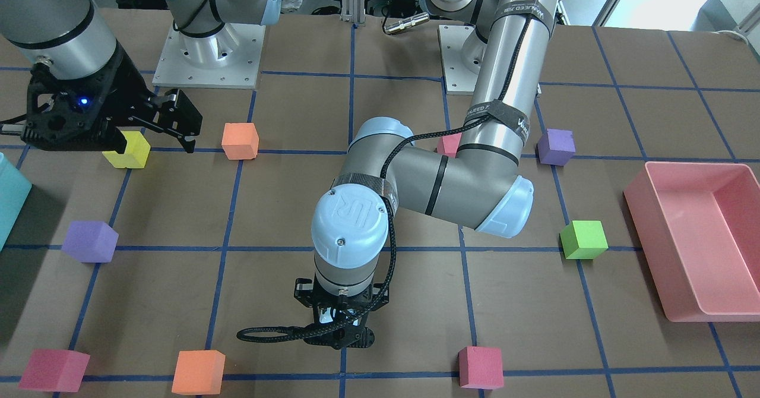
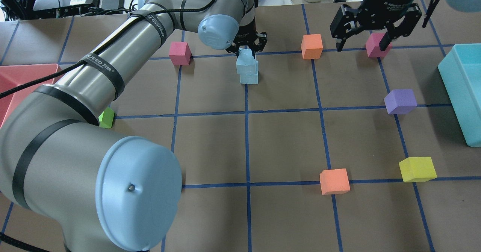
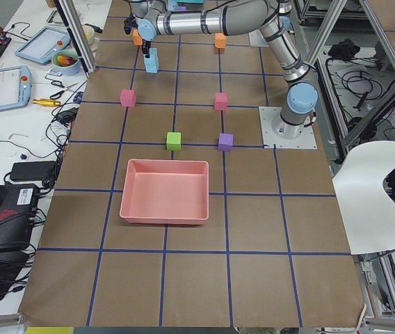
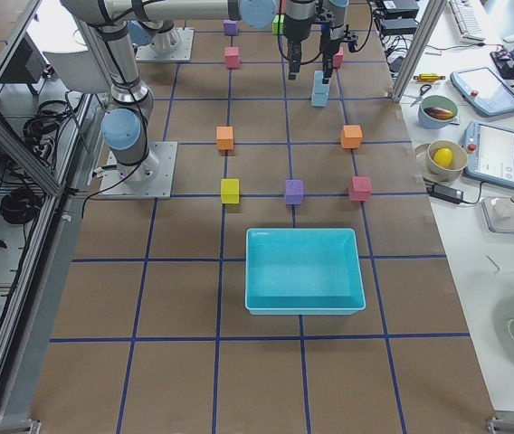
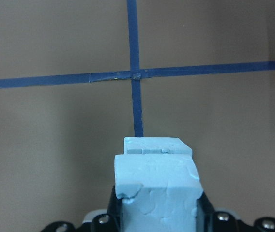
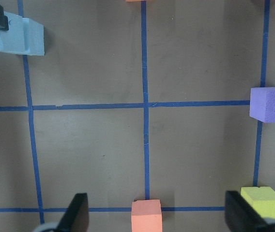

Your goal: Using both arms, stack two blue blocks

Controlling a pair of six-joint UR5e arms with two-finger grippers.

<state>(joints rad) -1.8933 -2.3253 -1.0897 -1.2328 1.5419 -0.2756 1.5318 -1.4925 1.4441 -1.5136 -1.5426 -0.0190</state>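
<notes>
Left pincer (image 2: 247, 52) is clamped on the upper blue block (image 2: 246, 64), one finger pressed on each side, confirmed in the left wrist view, where the block (image 5: 157, 193) fills the gap between the fingers. The upper blue block sits on top of the lower blue block (image 2: 249, 78), touching it but not flush: slightly offset and a bit twisted. The lower blue block (image 5: 154, 146) rests on the brown surface (image 2: 285, 143), on a blue tape line just on the robot's side of a tape crossing (image 5: 135, 76). Right pincer (image 2: 361, 47) is well apart from the lower blue block, off to the robot's right, with its fingers spread wide and nothing between them; the right wrist view shows both fingertips (image 6: 78, 212) far apart. An orange block (image 2: 312, 46) lies between the lower blue block and the right pincer. A crimson block (image 2: 374, 47) sits beyond the right pincer as seen from the robot, farther from the lower blue block than the orange one. A pink block (image 2: 179, 53) is near the lower blue block on its other side. The teal container (image 2: 456, 90) is far from the lower blue block, at the surface's right edge.
</notes>
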